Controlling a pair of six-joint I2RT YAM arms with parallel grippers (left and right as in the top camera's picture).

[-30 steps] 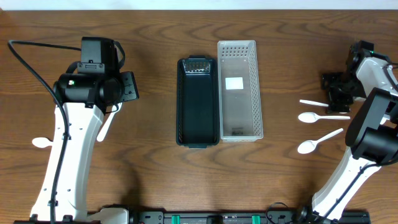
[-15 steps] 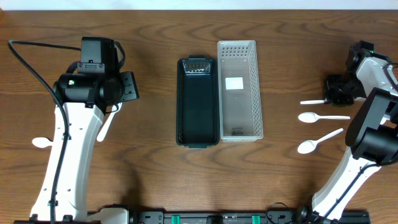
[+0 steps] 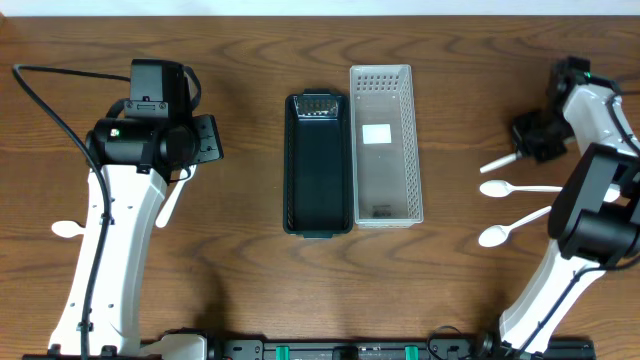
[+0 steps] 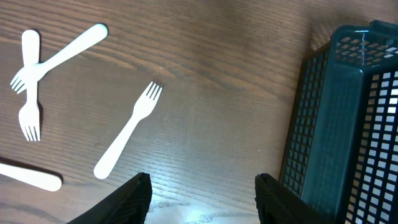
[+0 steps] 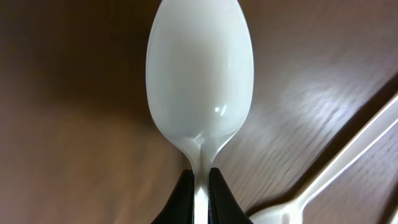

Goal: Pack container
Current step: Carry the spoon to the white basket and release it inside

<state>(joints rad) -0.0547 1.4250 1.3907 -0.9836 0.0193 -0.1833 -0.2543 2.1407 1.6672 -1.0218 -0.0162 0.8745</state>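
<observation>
Wood-grain table [image 3: 250, 60] with a dark lattice basket [image 3: 318, 165] and a pale perforated bin [image 3: 386, 145] side by side at centre. A white square patch [image 3: 377, 134] lies on the bin's floor. The left gripper [image 4: 202, 198] stands partly apart beside the basket, gripping nothing. The right gripper [image 5: 199, 183] is pinched on the neck of a glossy white plastic spoon [image 5: 199, 74], far right, well apart from both containers. Only the left wrist view shows three white forks [image 4: 127, 130]. Only the overhead view shows at least three loose spoons [image 3: 518, 187].

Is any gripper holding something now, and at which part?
The right gripper pinches a white spoon by its handle, just below the bowl. The left gripper holds nothing.
</observation>
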